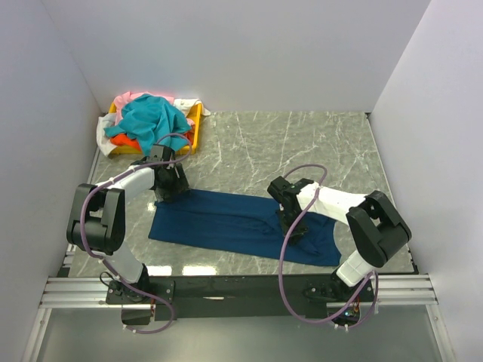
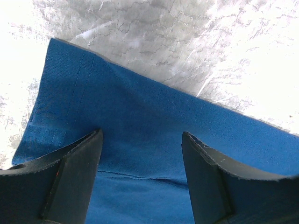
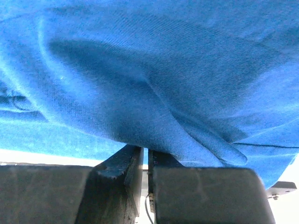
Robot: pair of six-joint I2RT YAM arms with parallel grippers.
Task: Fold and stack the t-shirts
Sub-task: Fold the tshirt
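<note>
Navy t-shirt [image 1: 226,222] spread on surface [image 1: 302,143]. L tool [image 2: 141,135] released, fingers wide over hem corner; R tool [image 3: 145,150] clenched on fabric fold.

Spread t-shirt [image 1: 234,222] near table [image 1: 302,151] front edge; tray [image 1: 195,124] of heaped t-shirts [image 1: 151,119] behind, far left.

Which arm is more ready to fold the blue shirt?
Right. The right claw looks pinched shut on the navy t-shirt; the left claw hangs open over its hem, gripping nothing.
</note>
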